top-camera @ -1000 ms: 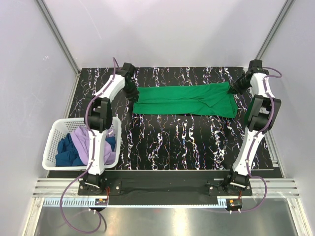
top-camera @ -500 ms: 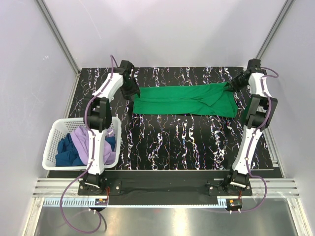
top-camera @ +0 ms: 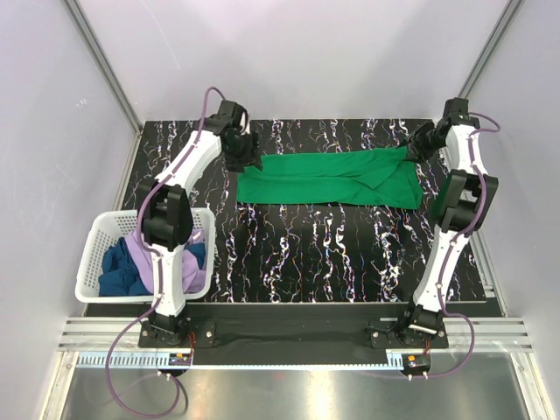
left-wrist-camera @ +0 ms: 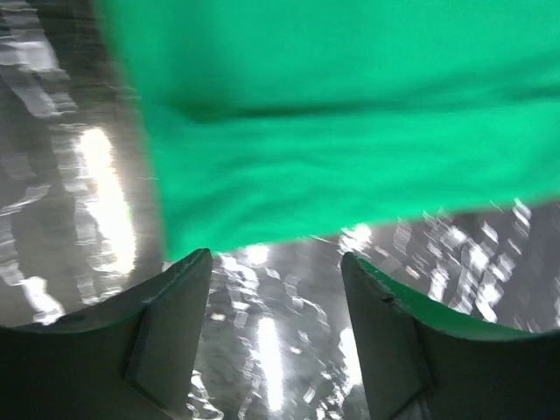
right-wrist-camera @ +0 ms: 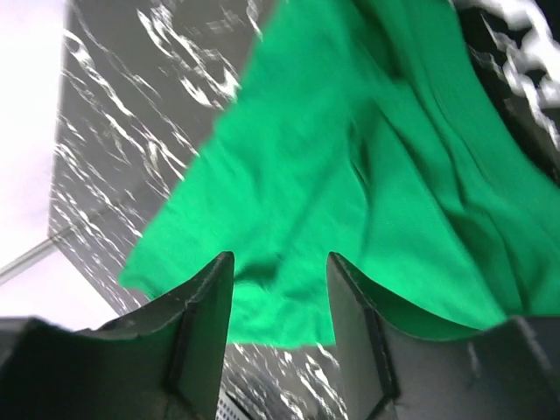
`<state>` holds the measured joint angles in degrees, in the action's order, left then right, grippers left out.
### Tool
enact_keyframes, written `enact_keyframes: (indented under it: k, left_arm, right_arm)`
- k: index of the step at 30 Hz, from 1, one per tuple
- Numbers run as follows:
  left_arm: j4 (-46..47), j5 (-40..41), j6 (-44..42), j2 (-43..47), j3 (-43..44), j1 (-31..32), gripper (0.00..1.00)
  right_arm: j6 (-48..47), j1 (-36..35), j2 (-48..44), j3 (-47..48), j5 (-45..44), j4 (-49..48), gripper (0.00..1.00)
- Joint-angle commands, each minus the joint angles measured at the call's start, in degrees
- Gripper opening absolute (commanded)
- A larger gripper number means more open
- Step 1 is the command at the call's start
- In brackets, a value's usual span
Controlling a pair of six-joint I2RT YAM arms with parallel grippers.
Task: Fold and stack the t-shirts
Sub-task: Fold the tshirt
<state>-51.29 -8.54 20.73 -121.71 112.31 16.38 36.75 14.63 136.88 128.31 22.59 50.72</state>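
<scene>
Green shirt (top-camera: 328,178) | lying upper centre | we are holding left gripper (left-wrist-camera: 276,261), right gripper (right-wrist-camera: 280,261) with jaws apart at its ends

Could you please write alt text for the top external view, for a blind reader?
A green t-shirt lies folded into a long band on the black table, the left gripper and right gripper at its ends. A white basket at left holds a lilac shirt and a dark blue shirt.
</scene>
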Motion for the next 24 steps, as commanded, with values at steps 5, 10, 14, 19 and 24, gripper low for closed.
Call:
enact_keyframes:
  k: [5, 10, 14, 19, 24]
  left_arm:
    - [-0.57, -13.17, -3.59, -1.16, -2.44, 0.84, 0.6]
    - [-1.0, -12.82, -0.88, -3.53, -2.54, 0.58, 0.6]
    - [-0.83, -14.05, 0.36, -5.11, -2.1, -0.3, 0.6]
    - [-0.92, -14.41, 0.1, -5.91, -2.0, -0.91, 0.59]
    - [-0.13, -13.7, -0.52, -4.94, -4.99, -1.26, 0.59]
  right_arm:
    - [-0.1, -1.27, -4.43, -3.69, -9.74, 1.23, 0.52]
    - [-0.28, -1.8, 1.09, 2.98, -12.13, 1.75, 0.54]
    - [-2.46, -2.77, 4.27, 6.25, -11.86, 1.58, 0.54]
    - [-3.35, -3.65, 6.03, 5.38, -14.06, -0.79, 0.54]
    - [-5.64, -4.61, 7.96, 6.52, -15.91, 0.27, 0.54]
